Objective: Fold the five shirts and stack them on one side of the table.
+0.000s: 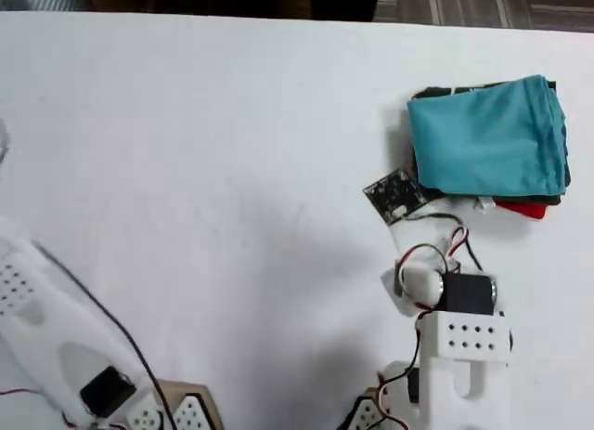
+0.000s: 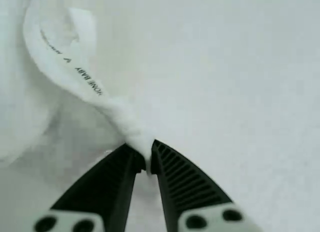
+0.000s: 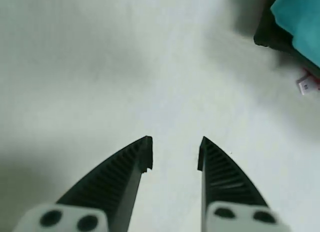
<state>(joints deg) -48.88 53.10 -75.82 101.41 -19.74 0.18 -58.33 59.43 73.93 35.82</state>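
A stack of folded shirts lies at the right of the table, a teal shirt (image 1: 487,137) on top, a black one (image 1: 429,94) and a red one (image 1: 524,208) showing beneath. In the right wrist view my right gripper (image 3: 175,152) hangs open above bare table, the teal shirt (image 3: 300,16) and black shirt (image 3: 270,34) just beyond it to one side. My left gripper (image 2: 148,164) is shut on a pinched fold of a white shirt (image 2: 60,56), whose neck band with print curves away from the tips.
The white table (image 1: 232,123) stretches wide across the middle and left. The right arm (image 1: 459,332) stands just in front of the stack, the left arm (image 1: 46,328) at the near left corner. A small white tag (image 3: 306,85) lies beside the stack.
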